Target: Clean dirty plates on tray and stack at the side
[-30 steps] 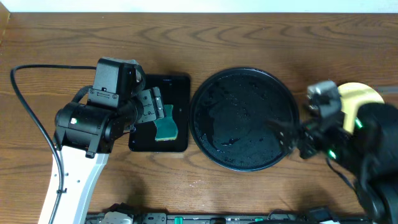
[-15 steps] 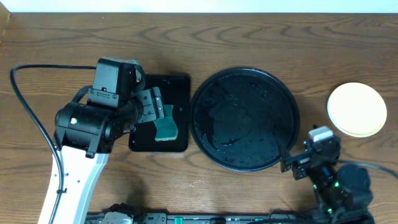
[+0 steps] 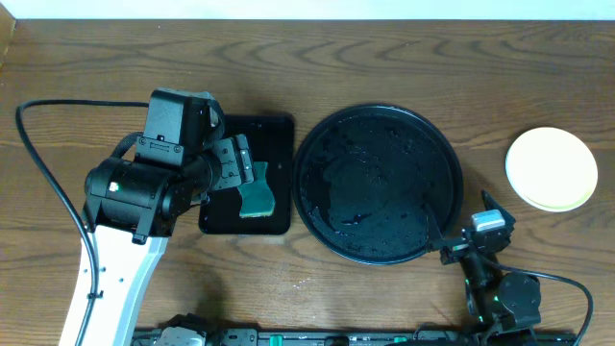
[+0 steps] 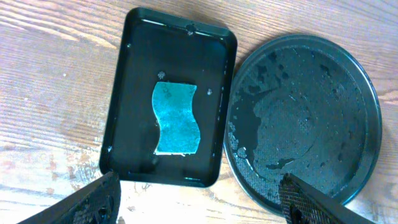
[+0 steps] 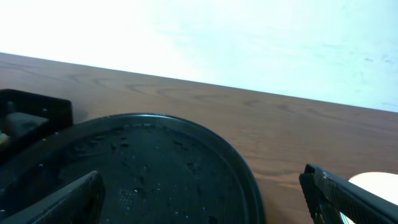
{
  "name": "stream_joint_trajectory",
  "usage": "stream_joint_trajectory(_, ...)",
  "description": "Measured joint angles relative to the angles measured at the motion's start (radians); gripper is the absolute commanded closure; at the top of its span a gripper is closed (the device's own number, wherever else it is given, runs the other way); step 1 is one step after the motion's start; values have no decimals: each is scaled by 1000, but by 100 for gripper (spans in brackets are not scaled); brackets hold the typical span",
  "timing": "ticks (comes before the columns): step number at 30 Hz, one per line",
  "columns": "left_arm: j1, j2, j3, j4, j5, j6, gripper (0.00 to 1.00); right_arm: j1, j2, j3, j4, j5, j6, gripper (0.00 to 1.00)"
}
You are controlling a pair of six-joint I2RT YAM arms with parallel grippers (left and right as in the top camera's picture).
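The round black tray [image 3: 317,144] lies mid-table, wet with droplets and with no plate on it; its surface also fills the right of the left wrist view [image 4: 305,118]. A pale yellow plate [image 3: 552,169] sits on the wood at the right; whether others lie under it I cannot tell. Its edge shows in the right wrist view [image 5: 380,182]. My left gripper [image 3: 245,173] hangs open over the rectangular tray, holding nothing [image 4: 200,199]. My right gripper [image 3: 459,229] stands open and empty at the round tray's front-right rim [image 5: 205,198].
A small rectangular black tray [image 3: 274,130] left of the round tray holds a teal sponge [image 3: 257,199], also seen from the left wrist [image 4: 176,118]. A black cable [image 3: 43,163] loops over the table's left side. The left arm's body [image 3: 135,192] covers the near left.
The right arm has drawn back from the plate at the right to the front edge beside the round tray, uncovering the plate. The left arm has not moved.
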Motion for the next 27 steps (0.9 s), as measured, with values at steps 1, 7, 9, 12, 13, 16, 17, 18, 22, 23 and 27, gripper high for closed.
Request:
stream_joint_trajectory(1, 0, 0, 0, 0, 0, 0, 18, 0, 0, -3, 0, 5, -2, 1)
stream_joint_trajectory(7, 0, 0, 0, 0, 0, 0, 18, 0, 0, -3, 0, 13, -4, 1)
stream_joint_trajectory(9, 0, 0, 0, 0, 0, 0, 18, 0, 0, -3, 0, 15, -4, 1)
stream_joint_trajectory(12, 0, 0, 0, 0, 0, 0, 18, 0, 0, -3, 0, 19, -6, 1)
stream_joint_trajectory(13, 0, 0, 0, 0, 0, 0, 18, 0, 0, -3, 0, 19, -6, 1)
stream_joint_trajectory(16, 0, 0, 0, 0, 0, 0, 18, 0, 0, -3, 0, 19, -6, 1)
stream_joint_trajectory(17, 0, 0, 0, 0, 0, 0, 18, 0, 0, -3, 0, 19, -6, 1)
stream_joint_trajectory(18, 0, 0, 0, 0, 0, 0, 18, 0, 0, -3, 0, 19, -6, 1)
stream_joint_trajectory(22, 0, 0, 0, 0, 0, 0, 18, 0, 0, -3, 0, 19, -6, 1)
stream_joint_trajectory(23, 0, 0, 0, 0, 0, 0, 18, 0, 0, -3, 0, 19, -6, 1)
stream_joint_trajectory(27, 0, -14, -6, 4, 0, 0, 18, 0, 0, -3, 0, 20, -6, 1)
